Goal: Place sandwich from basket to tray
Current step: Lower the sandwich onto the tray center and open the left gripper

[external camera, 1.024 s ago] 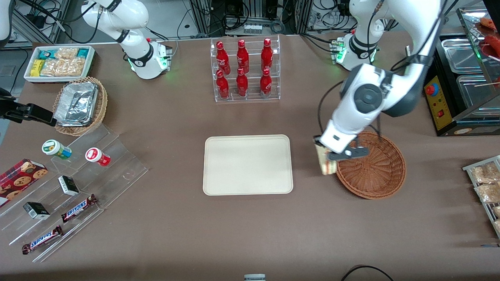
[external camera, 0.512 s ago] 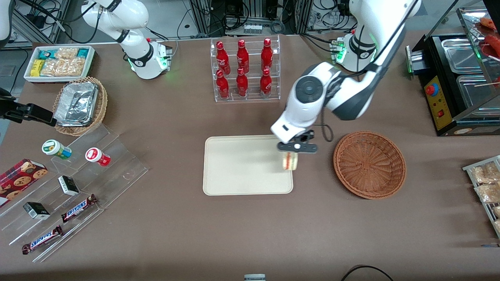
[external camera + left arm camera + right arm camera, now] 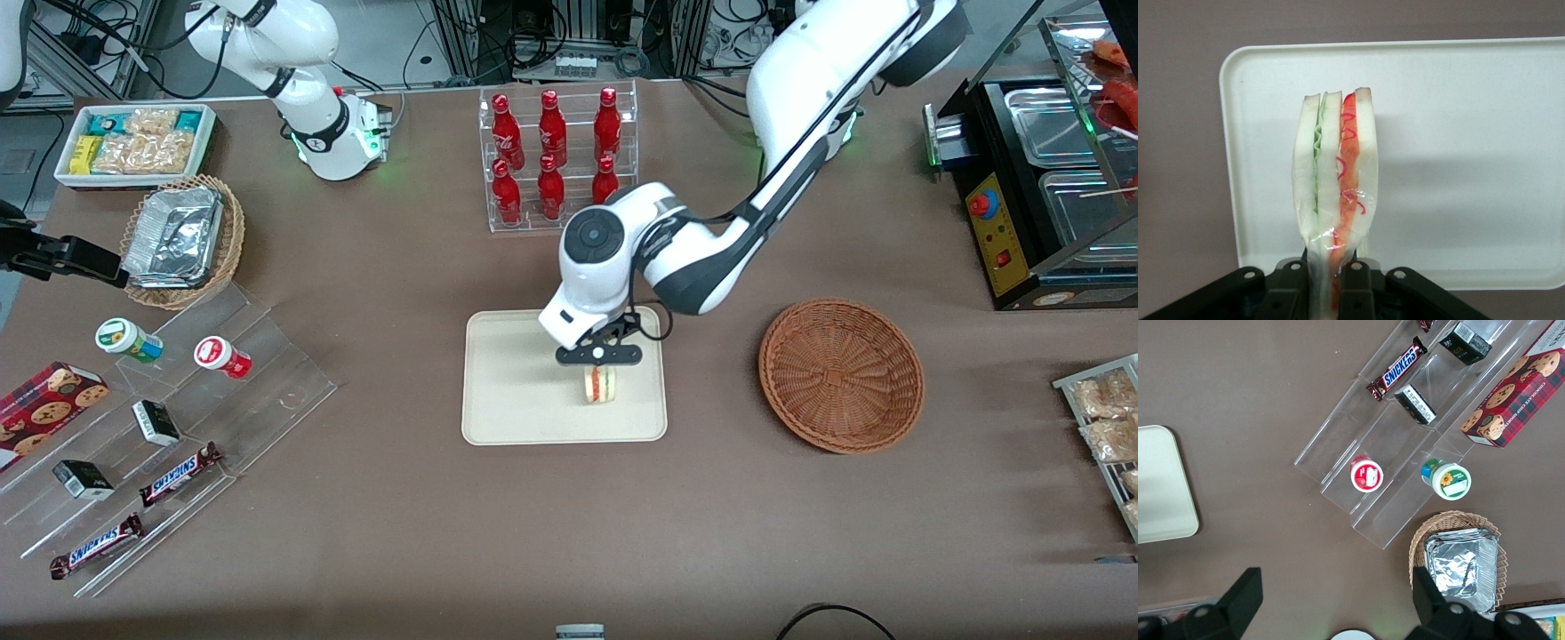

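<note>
Front view: end effector [image 3: 598,369], clamped on sandwich [image 3: 600,385], now over tray [image 3: 507,391]; basket [image 3: 841,374] farther off than before

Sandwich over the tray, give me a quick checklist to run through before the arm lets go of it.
1. Grip: the pincer is shut on the triangular white-bread sandwich with red and green filling, wrapped in clear film. Ok.
2. Position: the sandwich sits within the rim of the flat cream rectangular tray, on the half toward the working arm's end. Ok.
3. Landing spot: the tray surface under the sandwich is bare. Ok.
4. Contact with the tray: whether the sandwich touches it or hangs above it, cannot tell.
5. Source: the round reddish-brown woven wicker basket holds nothing more. Ok.
6. Clearance: the rack of red bottles stands apart from the pincer. Ok.
</note>
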Robot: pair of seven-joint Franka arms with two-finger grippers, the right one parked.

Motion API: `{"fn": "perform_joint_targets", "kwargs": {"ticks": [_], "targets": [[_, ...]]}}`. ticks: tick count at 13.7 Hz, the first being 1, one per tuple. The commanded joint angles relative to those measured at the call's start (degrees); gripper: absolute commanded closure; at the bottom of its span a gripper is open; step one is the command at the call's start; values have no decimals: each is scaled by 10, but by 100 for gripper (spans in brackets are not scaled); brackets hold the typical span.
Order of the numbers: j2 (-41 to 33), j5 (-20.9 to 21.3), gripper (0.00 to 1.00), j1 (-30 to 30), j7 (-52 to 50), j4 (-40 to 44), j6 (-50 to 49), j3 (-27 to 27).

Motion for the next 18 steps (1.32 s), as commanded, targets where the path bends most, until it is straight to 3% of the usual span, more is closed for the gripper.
{"fn": "perform_joint_targets", "kwargs": {"ticks": [1,13,16,17,18], "targets": [[48,12,100,-16,9,68,-18,1],[100,11,100,-25,47,83,-2,1],[101,11,22,-24,47,83,-1,2],[99,11,0,-24,47,83,-1,2],[98,11,0,-20,46,83,-1,2]]}}
